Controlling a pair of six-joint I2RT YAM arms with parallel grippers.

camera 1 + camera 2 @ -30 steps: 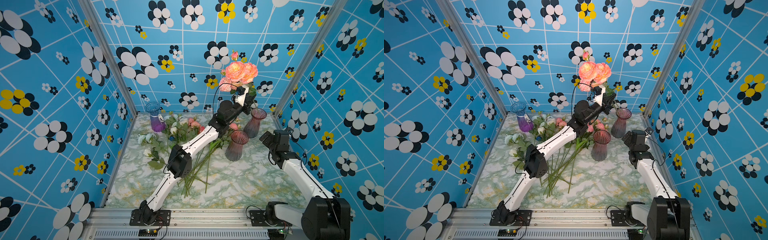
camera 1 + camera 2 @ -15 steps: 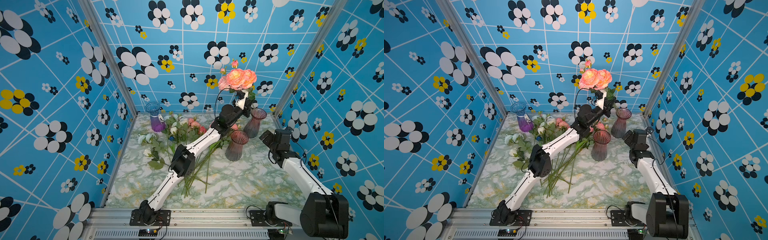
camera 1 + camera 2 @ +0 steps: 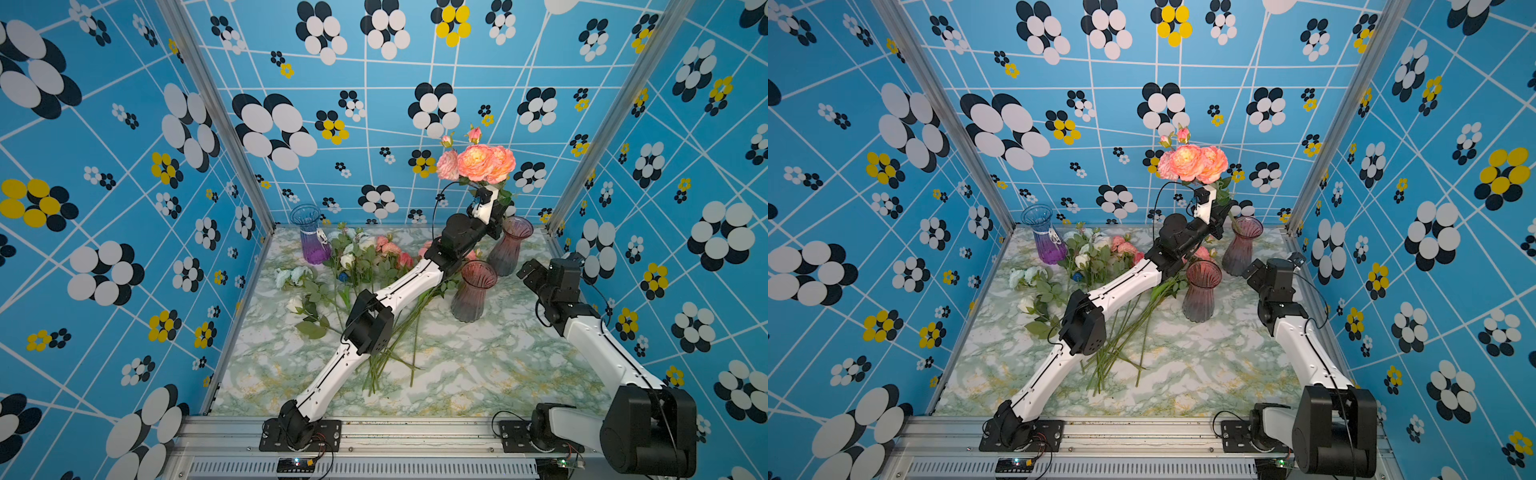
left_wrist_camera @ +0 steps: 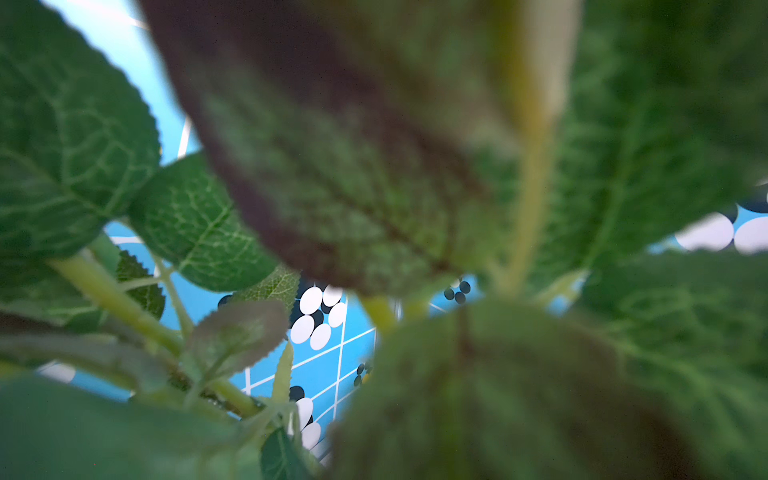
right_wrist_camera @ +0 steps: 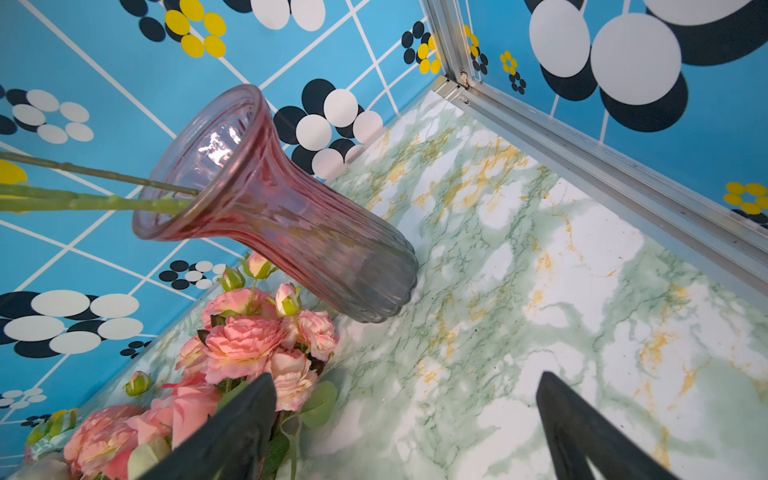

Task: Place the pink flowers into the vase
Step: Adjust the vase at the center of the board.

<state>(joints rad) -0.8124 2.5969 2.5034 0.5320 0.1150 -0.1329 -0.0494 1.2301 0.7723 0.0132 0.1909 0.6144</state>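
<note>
Marbled tabletop (image 3: 478, 374), blue flowered walls (image 3: 374, 95). We note left hand (image 3: 498, 212) pinching pink flowers (image 3: 478, 164) above far vase (image 3: 509, 245), stem ends inside its mouth; right hand (image 5: 405, 378) spread beside it.

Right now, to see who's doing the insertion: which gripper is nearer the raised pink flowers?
Left. The left gripper is shut on the stems of the raised pink flowers, just below the blooms; the right gripper is open, low beside the rear pink vase, well below them.
</note>
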